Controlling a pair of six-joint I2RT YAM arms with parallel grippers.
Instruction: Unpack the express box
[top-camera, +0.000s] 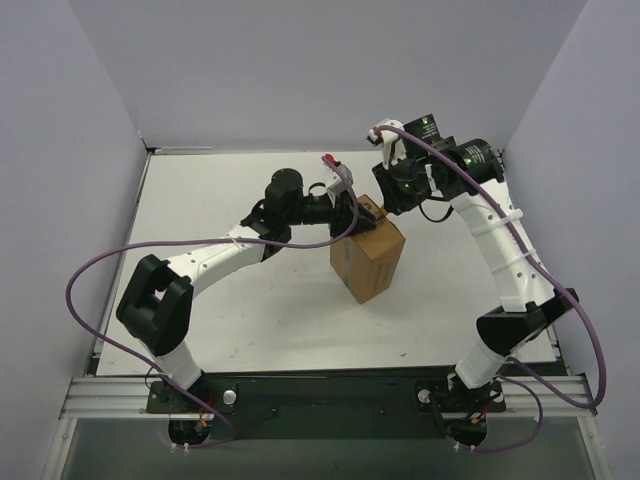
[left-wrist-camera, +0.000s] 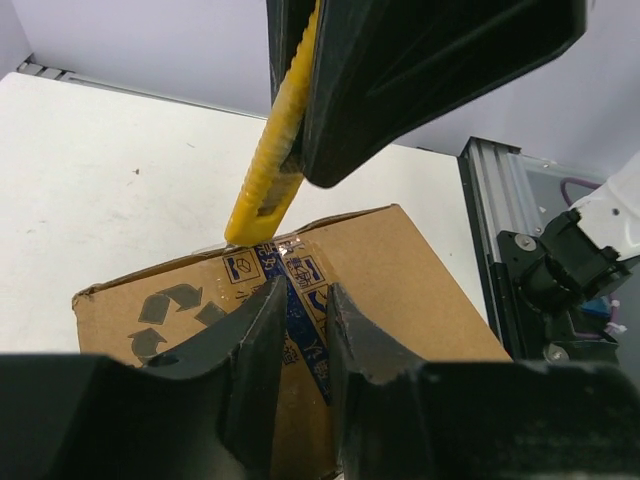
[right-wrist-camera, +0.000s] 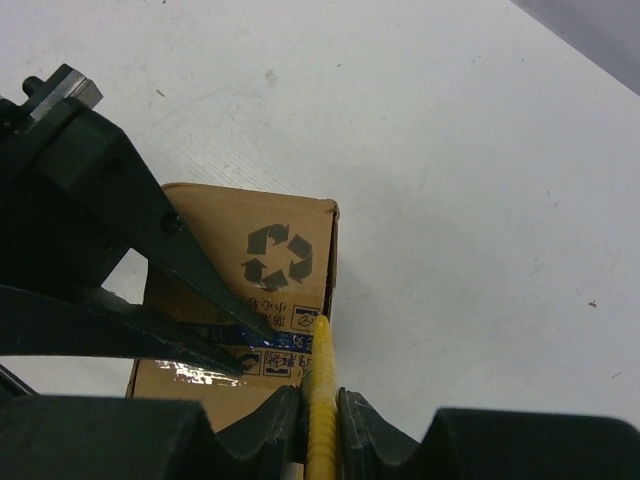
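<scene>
Just under the right gripper (right-wrist-camera: 320, 400) sits the box (right-wrist-camera: 270, 230).

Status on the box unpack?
Done: right end effector grips the small yellow plastic utility knife. In hand: its tip is at the taped edge of the brown corrugated cardboard express box, left end effector close alongside. Left: box looks closed; slit, open, empty it.

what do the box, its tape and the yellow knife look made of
The express box looks like cardboard: matte brown, with a printed recycling mark. The tape seems clear plastic film, glossy and catching glare. The yellow knife is probably moulded plastic, ribbed and evenly yellow.
</scene>
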